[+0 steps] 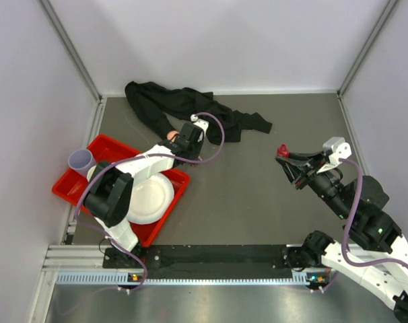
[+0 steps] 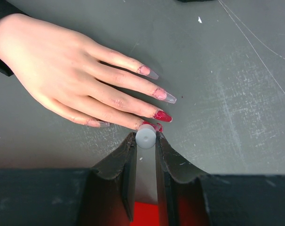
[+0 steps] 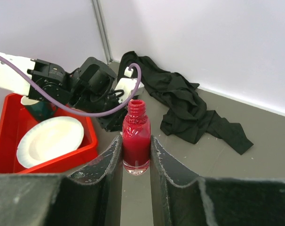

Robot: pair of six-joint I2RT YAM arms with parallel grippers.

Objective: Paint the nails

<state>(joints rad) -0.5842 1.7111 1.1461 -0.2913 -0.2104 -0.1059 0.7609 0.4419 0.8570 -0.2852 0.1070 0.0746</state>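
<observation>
Beneath the nails [image 2: 162, 116], the grey table [image 2: 236, 117], white-walled, looks scratched, perhaps dusty.

One mannequin hand [image 2: 58, 70], one bottle [image 3: 136, 146], one cap [image 2: 146, 135], one tray [image 1: 110, 143], one plate [image 1: 153, 195]

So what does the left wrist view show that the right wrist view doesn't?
Only left wrist: the pale mannequin hand with long nails, some painted red, and the left tool pinching a small white cap. Only right wrist: the right tool clamping an open red glass polish bottle, a red plastic tray, a white plate. Both: grey tabletop, black fabric.
</observation>
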